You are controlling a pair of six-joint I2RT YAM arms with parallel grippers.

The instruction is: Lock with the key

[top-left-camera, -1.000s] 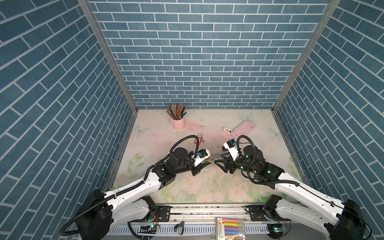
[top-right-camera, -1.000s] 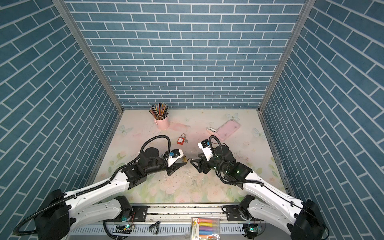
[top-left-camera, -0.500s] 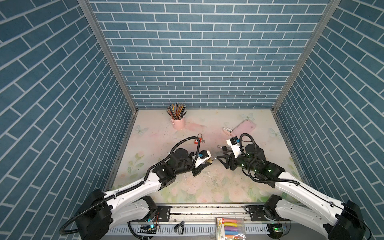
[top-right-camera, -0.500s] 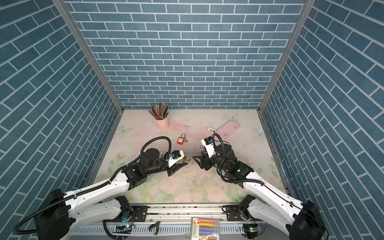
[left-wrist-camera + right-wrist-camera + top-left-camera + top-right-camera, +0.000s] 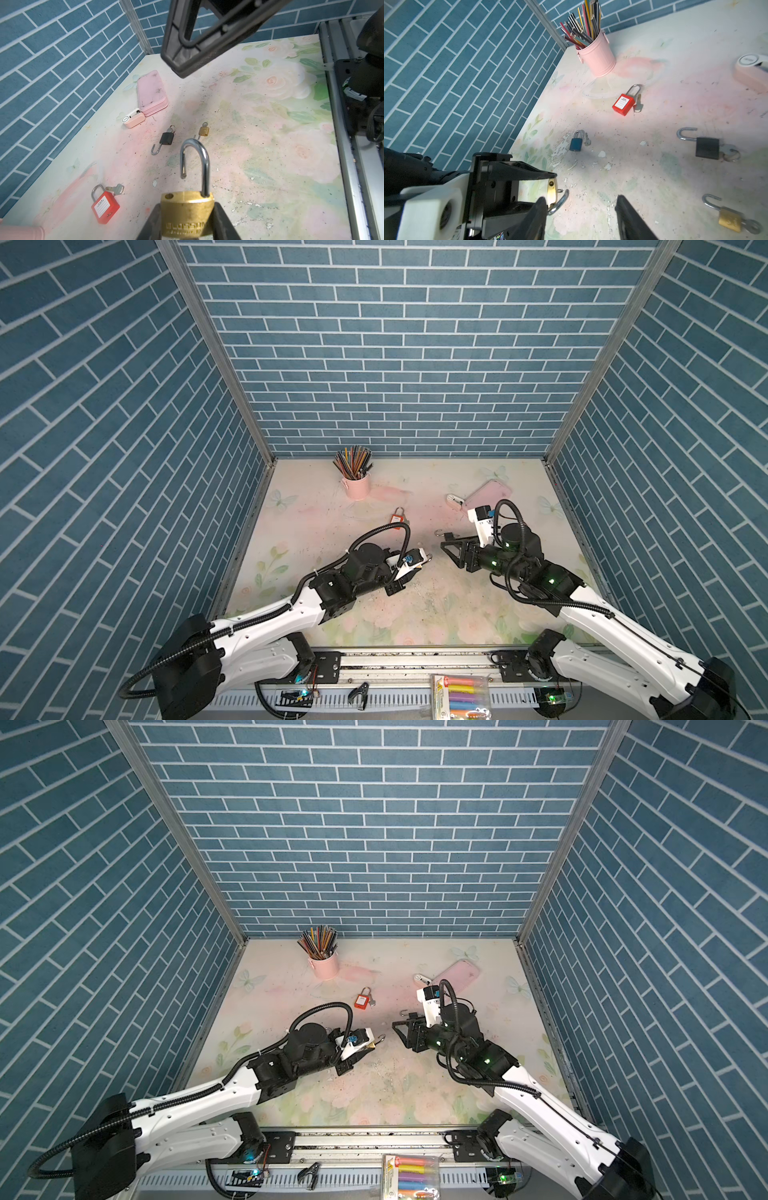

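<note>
Padlock status: brass padlock [image 5: 188, 214] is pinched by its body sides in the left gripper [image 5: 187, 205], just left of centre, lower half in both top views. It looks lifted off the table. Shackle [image 5: 204, 158] is swung open, free end clear of its hole. No key visible in it; keyway hidden. Right gripper [image 5: 580, 198] is spread and empty, just right of centre, facing the shackle, near but not touching.

Risks, my read:
- a right finger clips the shackle off-axis and the lock twists in the pinch, since the brass sides are smooth
- free end misses the hole and the push jams
- wrong key gets picked, since several lie around

Floral table mat [image 5: 270, 145] is scuffed, flaking and speckled. On it:
- red padlock [image 5: 105, 206]
- black padlock [image 5: 166, 138]
- small brass padlock [image 5: 204, 131]
- blue padlock [image 5: 575, 143]

Each has a key in it or beside it. Pink pencil cup [image 5: 598, 56] stands at the back, pink case [image 5: 152, 91] back right. Blue brick-pattern walls [image 5: 395, 344] enclose three sides.
</note>
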